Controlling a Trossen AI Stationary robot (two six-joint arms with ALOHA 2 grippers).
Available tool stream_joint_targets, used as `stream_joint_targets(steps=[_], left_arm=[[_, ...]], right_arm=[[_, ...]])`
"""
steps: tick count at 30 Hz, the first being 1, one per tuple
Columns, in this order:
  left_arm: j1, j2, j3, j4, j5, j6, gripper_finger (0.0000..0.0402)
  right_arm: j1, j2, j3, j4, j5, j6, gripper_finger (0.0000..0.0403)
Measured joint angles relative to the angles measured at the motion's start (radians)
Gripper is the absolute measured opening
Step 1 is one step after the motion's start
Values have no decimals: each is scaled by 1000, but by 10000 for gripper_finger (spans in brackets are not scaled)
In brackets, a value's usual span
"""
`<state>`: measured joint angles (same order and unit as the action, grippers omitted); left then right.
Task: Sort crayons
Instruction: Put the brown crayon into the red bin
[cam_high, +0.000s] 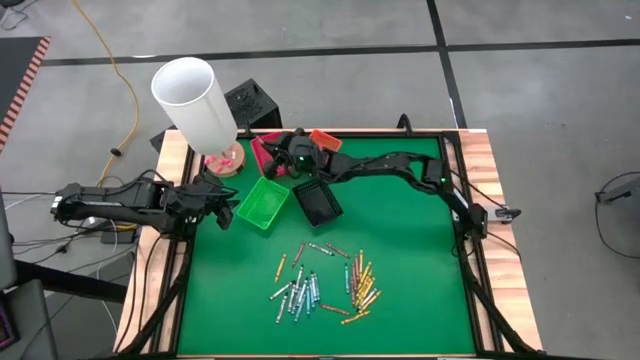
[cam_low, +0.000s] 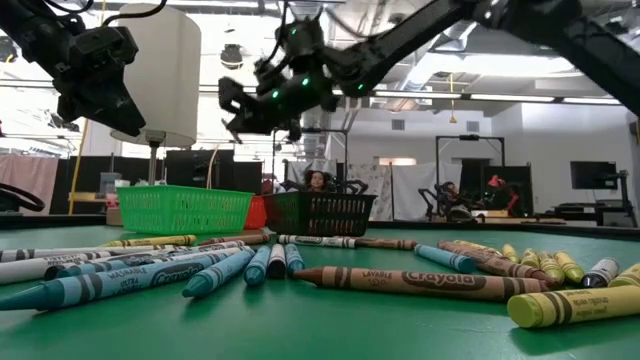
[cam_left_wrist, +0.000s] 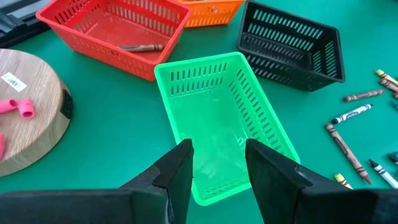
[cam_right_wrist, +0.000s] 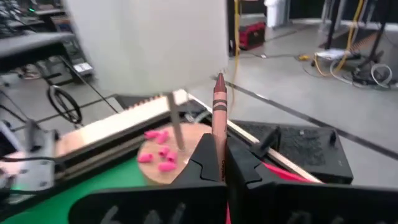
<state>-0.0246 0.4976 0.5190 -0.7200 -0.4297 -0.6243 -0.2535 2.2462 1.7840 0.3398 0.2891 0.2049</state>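
Several crayons (cam_high: 322, 285) lie loose on the green mat, near the front; they also show in the low view (cam_low: 400, 278). My right gripper (cam_high: 290, 157) is above the red tray (cam_high: 263, 155) at the far side, shut on a red-brown crayon (cam_right_wrist: 219, 106). My left gripper (cam_left_wrist: 217, 168) is open and empty, its fingers raised at the left side of the green tray (cam_left_wrist: 217, 124); it also shows in the high view (cam_high: 226, 207). One brown crayon (cam_left_wrist: 142, 47) lies in the red tray (cam_left_wrist: 93, 28). My right gripper pinches the red-brown crayon between its two fingers at the crayon's lower, paper-wrapped part (cam_right_wrist: 220, 146). The crayon runs along the fingers and sticks out past their ends, its pointed tip (cam_right_wrist: 219, 78) leading. It is lifted clear of the trays and the mat.
A black tray (cam_high: 318, 203) stands right of the green tray (cam_high: 263, 203), an orange tray (cam_high: 325, 139) at the far edge. A lamp with a white shade (cam_high: 195, 100) stands on a round wooden base (cam_high: 224, 160) with pink bits at the far left corner. The table has a flat wooden rim (cam_high: 490, 200).
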Motion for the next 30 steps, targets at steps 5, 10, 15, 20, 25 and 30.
stream_joint_targets(steps=[5, 10, 15, 20, 25, 30], left_arm=[[0, 0, 0, -3, 0, -1, 137], [0, 0, 0, -4, 0, -2, 137], [0, 0, 0, -4, 0, -6, 137], [0, 0, 0, -5, -1, -8, 137], [0, 0, 0, -5, -2, -8, 137], [0, 0, 0, -5, -2, -8, 137]], right_arm=[[-21, 97, 89, -60, -4, 47, 4], [-24, 169, 144, -118, -3, 101, 4], [-23, 184, 155, -175, 0, 133, 4], [-31, 183, 154, -256, 1, 140, 4], [-38, 182, 154, -308, 0, 178, 7], [-44, 182, 154, -315, -2, 180, 21]])
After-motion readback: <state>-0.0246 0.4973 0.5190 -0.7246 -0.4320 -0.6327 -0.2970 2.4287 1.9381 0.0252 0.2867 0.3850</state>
